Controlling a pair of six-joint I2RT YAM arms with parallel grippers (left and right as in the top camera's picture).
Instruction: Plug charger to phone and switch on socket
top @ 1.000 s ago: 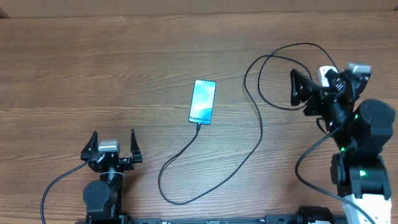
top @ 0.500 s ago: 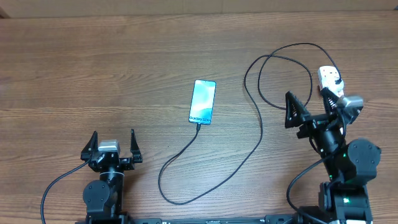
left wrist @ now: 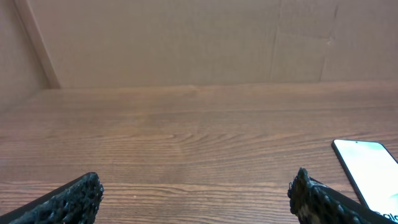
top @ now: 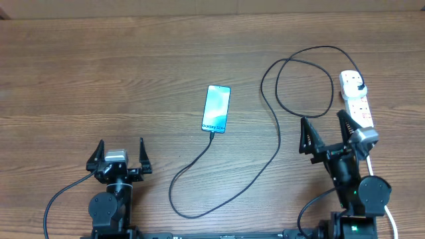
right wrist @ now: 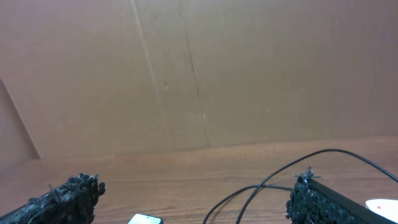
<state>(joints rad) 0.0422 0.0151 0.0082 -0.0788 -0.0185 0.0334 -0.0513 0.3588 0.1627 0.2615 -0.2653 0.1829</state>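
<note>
Showing one phone [top: 216,109], one charger [top: 279,141], one socket [top: 358,103], left pincer [top: 121,142], right pincer [top: 322,118]

Looping black charger [top: 279,141] joins lit phone [top: 216,109] to white socket [top: 356,101].

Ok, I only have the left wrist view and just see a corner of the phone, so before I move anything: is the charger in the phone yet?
Observer: From overhead, the charger runs its tip into the near edge of the phone; it looks plugged in.
Operator: And its other end?
Observer: The black plug sits in the far end of the socket, over on the right.
Operator: Is the right arm on the socket?
Observer: No. The right gripper is open and empty, just beside the socket's near end. Whether the switch is on, I cannot tell.
</note>
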